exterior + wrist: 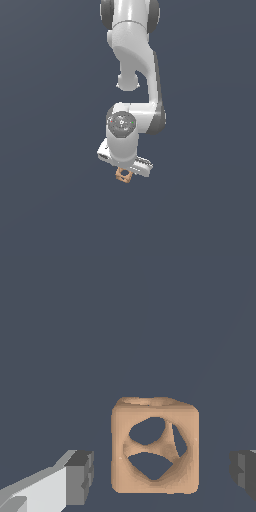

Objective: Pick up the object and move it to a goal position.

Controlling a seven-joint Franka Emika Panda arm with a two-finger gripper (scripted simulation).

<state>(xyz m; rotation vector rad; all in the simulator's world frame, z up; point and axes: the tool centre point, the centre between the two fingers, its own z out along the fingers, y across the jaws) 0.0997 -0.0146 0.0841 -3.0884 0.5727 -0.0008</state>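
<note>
Dark slate floor throughout: exterior view puts the block [123,175] just under the gripper [126,170], fingers hidden by the wrist; wrist view shows the block [155,446] between spread fingers [80,476], gaps both sides, untouched.

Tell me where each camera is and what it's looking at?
Exterior view: off the arm, seemingly looking down from above; it shows the white arm with the pincer over the tiny block.
Wrist view: on the wrist, facing out between the fingers; the block sits between them, untouched, pincer open.
Shared: both show the block and the pincer.
</note>
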